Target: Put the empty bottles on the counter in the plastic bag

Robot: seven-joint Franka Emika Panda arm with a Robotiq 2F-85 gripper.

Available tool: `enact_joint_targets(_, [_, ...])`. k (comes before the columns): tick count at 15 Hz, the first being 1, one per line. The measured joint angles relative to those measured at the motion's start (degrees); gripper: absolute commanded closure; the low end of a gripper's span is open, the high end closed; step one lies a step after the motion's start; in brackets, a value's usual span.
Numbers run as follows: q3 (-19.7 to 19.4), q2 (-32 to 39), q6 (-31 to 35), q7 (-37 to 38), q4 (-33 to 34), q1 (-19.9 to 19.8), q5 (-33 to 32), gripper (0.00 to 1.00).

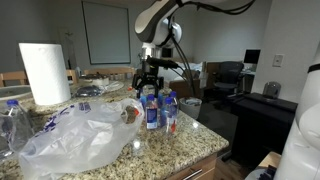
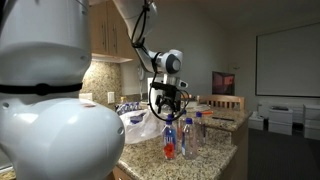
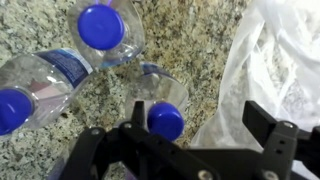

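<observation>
Your gripper point(image 1: 150, 78) hangs with jaws apart and empty, just above the empty bottles point(image 1: 158, 110) standing on the bench point(image 1: 190, 148), beside the plastic bag point(image 1: 75, 135). You are, I think, in the approach to a grasp; next you must lower around one bottle only and close.

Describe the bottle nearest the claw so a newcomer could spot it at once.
On the speckled granite counter, beside the crinkled plastic bag, stands a cluster of clear blue-capped bottles. The target bottle is directly under the open claw. In the wrist view it is the one closest to the bag; its neighbours stand farther off.
</observation>
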Motion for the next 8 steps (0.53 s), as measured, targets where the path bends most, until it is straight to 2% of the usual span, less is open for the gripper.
enact_joint_targets(4, [-1.28, 3.57, -0.38, 7.04, 4.39, -0.07, -2.72, 0.00])
enact_joint_targets(8, [-1.26, 3.73, -8.02, 10.23, 7.69, 0.19, -4.92, 0.00])
